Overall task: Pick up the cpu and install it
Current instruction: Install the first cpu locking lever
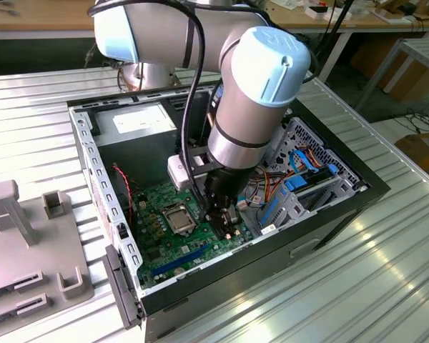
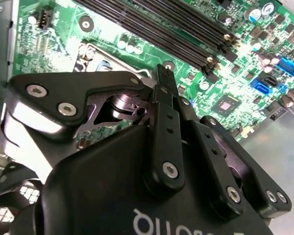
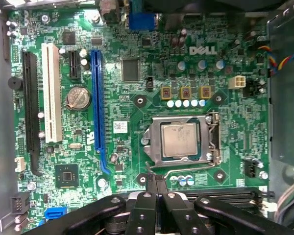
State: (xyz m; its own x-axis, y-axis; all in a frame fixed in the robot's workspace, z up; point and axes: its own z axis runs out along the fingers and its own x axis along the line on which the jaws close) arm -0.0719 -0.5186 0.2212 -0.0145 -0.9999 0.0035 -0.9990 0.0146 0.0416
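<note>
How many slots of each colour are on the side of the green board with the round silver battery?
Black: 2, a long black slot and a short black slot
White: 1, the white slot
Blue: 1, the blue slot
Total: 4

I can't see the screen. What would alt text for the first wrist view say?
A green motherboard seen from straight above, with the cpu, a silvery square chip, sitting inside its metal socket frame. The black end effector hangs just beside the socket, fingers together and holding nothing. Long white, black and blue slots run alongside.
</note>
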